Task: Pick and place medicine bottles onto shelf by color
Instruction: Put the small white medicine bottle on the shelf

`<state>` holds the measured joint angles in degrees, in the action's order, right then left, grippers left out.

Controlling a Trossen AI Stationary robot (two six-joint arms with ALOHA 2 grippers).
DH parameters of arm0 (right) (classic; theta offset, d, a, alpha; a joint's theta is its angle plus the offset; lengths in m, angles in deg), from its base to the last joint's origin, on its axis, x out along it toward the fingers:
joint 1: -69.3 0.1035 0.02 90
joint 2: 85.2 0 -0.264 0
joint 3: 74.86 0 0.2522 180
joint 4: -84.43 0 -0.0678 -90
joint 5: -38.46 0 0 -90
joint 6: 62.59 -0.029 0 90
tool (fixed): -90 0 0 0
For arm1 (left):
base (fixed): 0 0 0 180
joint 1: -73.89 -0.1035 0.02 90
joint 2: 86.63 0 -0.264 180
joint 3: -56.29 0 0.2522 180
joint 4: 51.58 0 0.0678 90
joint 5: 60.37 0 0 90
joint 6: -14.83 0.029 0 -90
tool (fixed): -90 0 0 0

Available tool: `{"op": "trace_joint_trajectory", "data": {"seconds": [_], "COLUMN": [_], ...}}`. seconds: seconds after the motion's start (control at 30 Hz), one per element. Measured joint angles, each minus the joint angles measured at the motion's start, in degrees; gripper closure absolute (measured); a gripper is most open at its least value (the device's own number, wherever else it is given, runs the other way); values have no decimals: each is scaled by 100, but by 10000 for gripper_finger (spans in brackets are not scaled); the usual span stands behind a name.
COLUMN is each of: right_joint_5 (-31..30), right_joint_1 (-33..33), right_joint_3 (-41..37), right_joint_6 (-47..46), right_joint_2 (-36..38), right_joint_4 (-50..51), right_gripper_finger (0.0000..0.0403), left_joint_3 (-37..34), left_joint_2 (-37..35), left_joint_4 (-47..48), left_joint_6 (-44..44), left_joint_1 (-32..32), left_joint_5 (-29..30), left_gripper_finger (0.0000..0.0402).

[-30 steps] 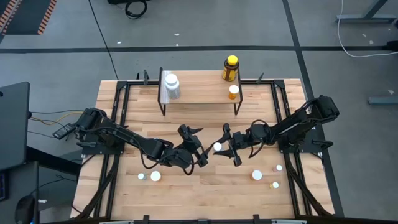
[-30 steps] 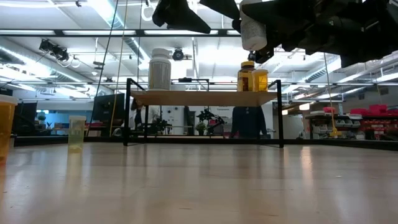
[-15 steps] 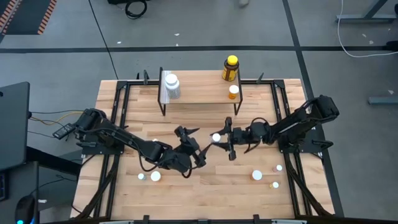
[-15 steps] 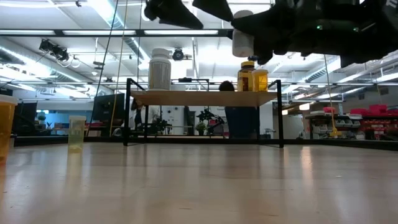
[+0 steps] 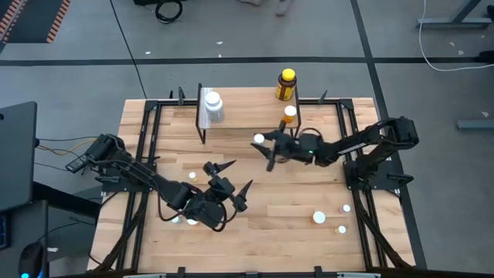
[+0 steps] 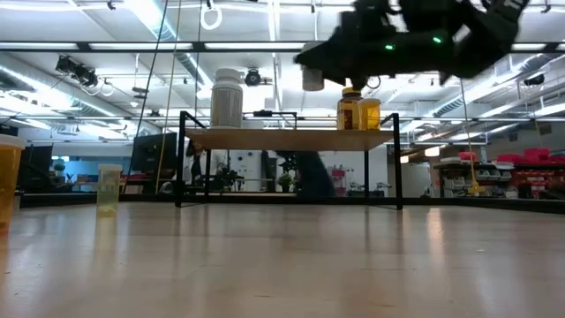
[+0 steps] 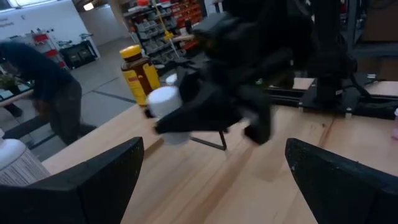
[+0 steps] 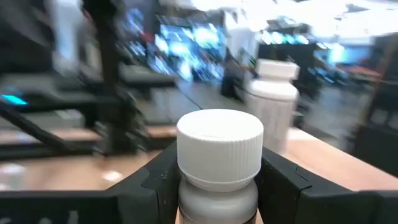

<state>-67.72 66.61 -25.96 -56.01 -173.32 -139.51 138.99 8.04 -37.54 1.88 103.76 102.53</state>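
Right gripper (image 5: 266,150) has its jaws clamped on a small white-capped bottle (image 5: 258,139); left gripper (image 5: 228,177) has its fingers spread wide with nothing between them. From the high view, the big change: a second ago the right arm carried that bottle over mid-table, close to the left gripper, and now it has swung up to the front edge of the shelf (image 5: 247,117), while the left arm has pulled back toward its own side. The large white bottle (image 5: 213,106) stands at the shelf's whitish end, the dark amber bottle with the yellow cap (image 5: 286,85) and a small orange one (image 5: 289,113) at the other. My guess is the white one is headed toward the white end, so this looks like the carry-to-place part of the job. A few small bottles (image 5: 319,218) sit loose on the tabletop, so plenty's left. The low view adds what the top-down one can't: the carried bottle (image 6: 312,78) hangs above the plank's level, not touching it. Left wrist view shows the right gripper (image 7: 186,121) from the side, holding the bottle (image 7: 165,102), with the amber one (image 7: 138,73) behind. Right wrist view shows the ribbed white cap (image 8: 219,148) snug between its fingers (image 8: 281,180), the large white bottle (image 8: 273,99) ahead.
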Motion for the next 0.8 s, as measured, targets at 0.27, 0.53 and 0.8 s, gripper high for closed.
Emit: {"op": "trace_joint_trajectory", "data": {"seconds": [0.27, 0.53, 0.8], "right_joint_5": [-1937, -2224, -2492], "right_joint_1": [-304, -639, -813], "right_joint_3": [903, 726, 585], "right_joint_6": [-758, -1512, -1589], "right_joint_2": [4, 2, 2], "right_joint_4": [1186, 1261, 1250], "right_gripper_finger": [230, 230, 230], "left_joint_3": [0, 0, 0], "left_joint_2": [0, 0, 0], "left_joint_4": [1, -5, -5], "left_joint_6": [34, 81, 81], "left_joint_1": [59, 251, 317], "left_joint_5": [185, 662, 1050], "left_gripper_finger": [2, 2, 2]}}
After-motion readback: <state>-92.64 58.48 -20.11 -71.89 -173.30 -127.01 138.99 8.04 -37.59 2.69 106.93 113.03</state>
